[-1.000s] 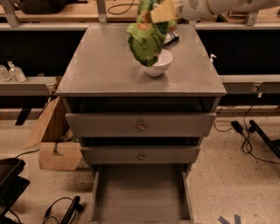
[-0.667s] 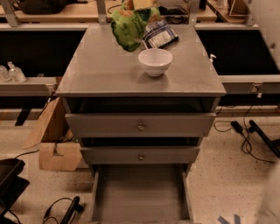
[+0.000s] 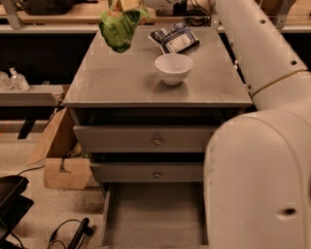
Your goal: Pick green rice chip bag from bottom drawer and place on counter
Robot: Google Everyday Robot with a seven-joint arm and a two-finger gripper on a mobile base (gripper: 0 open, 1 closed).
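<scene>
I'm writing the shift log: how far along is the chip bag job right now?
Done: the green rice chip bag is out of the bottom drawer, which stands open with a bare floor. In hand: the claw, at the top edge of the view, holds the bag in the air, seemingly near the rear left corner of the counter. Left: lower it onto the counter and release.

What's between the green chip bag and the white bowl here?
Only bare counter, in the camera view. The gripper, at the top edge, holds the green rice chip bag over the counter's far corner; the white bowl stands mid-counter.
</scene>
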